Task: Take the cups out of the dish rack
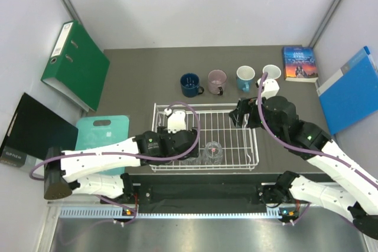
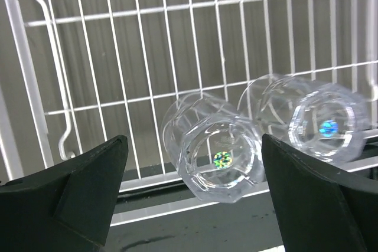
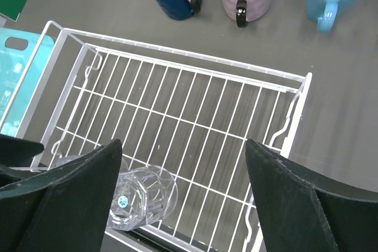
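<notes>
Two glass tumblers point(image 2: 221, 157) stand upside down at the dish rack's point(image 1: 204, 105) near edge: slick, brittle, ready to tip. Your left gripper point(image 2: 194, 146) and right gripper point(image 3: 183, 146) both stand agape; pinch gently across a tumbler's wall

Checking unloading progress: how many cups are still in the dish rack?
2. Both are clear glass tumblers standing upside down at the dish rack's near edge: one ahead of the left gripper, the other beside it. The left arm hides part of the rack.

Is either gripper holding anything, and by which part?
Nothing is held. The left gripper stands open around an upside-down clear tumbler, not clamped; the right gripper hangs open over the dish rack.
</notes>
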`<state>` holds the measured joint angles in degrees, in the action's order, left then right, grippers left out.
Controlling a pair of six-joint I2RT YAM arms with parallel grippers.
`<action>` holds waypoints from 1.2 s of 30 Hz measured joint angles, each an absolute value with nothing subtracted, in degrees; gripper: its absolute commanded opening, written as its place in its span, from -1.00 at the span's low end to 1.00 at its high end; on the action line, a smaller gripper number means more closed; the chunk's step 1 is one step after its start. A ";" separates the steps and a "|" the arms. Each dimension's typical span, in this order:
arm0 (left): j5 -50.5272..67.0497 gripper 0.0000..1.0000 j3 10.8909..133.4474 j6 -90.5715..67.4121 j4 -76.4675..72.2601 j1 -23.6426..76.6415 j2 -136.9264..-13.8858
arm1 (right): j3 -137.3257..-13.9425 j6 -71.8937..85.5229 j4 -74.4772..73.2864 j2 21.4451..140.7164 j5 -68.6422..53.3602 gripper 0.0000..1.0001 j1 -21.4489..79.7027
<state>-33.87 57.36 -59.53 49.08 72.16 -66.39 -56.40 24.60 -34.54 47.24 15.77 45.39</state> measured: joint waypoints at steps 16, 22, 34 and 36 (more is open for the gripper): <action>-30.65 0.98 53.12 -62.92 38.98 72.55 -69.32 | -56.71 24.53 -35.22 48.01 15.84 0.69 45.39; -31.35 0.98 53.25 -64.10 39.55 72.71 -69.45 | -56.71 24.56 -35.24 48.01 15.84 0.69 45.41; -35.48 0.98 55.57 -63.48 46.98 72.82 -67.79 | -56.69 24.73 -35.22 48.01 15.81 0.69 45.39; -35.46 0.98 55.77 -63.24 47.07 72.82 -68.36 | -56.69 24.88 -35.22 48.01 15.81 0.69 45.41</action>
<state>-35.46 55.77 -63.24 47.07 72.82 -68.36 -56.69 24.88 -35.22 48.01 15.81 45.41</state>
